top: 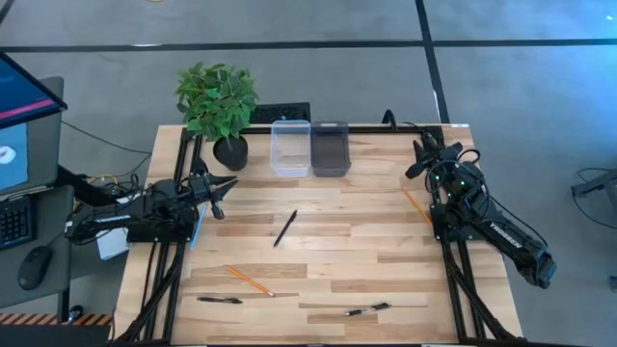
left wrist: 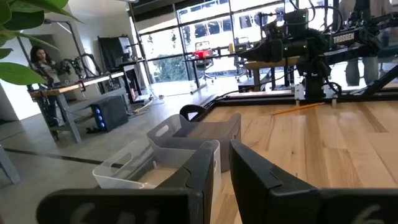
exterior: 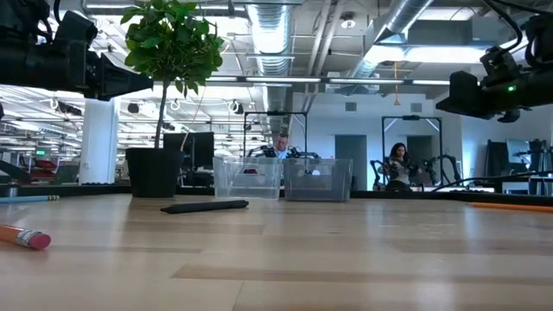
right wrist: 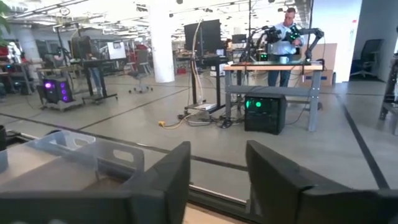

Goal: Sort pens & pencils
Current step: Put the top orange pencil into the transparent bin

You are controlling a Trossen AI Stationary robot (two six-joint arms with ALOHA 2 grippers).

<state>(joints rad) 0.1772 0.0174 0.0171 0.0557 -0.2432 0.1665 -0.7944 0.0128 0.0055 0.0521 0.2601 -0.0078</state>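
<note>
Three black pens lie flat on the wooden table: one at the middle (top: 284, 228), also in the low view (exterior: 205, 206), one near the front left (top: 220, 300), and one with a silvery clip at the front (top: 366, 309). One orange pencil (top: 249, 280) lies front left, its eraser end in the low view (exterior: 24, 236). Another pencil (top: 416, 205) lies by the right arm and shows in the left wrist view (left wrist: 298, 109). My left gripper (top: 220, 191) hangs nearly closed and empty above the table's left edge. My right gripper (top: 419, 157) hangs open and empty above the far right.
A clear bin (top: 290, 147) and a dark bin (top: 330, 147) stand side by side at the far edge, middle. A potted plant (top: 220, 106) stands at the far left corner. Black frame rails run along the left and right sides. People work at benches beyond the table.
</note>
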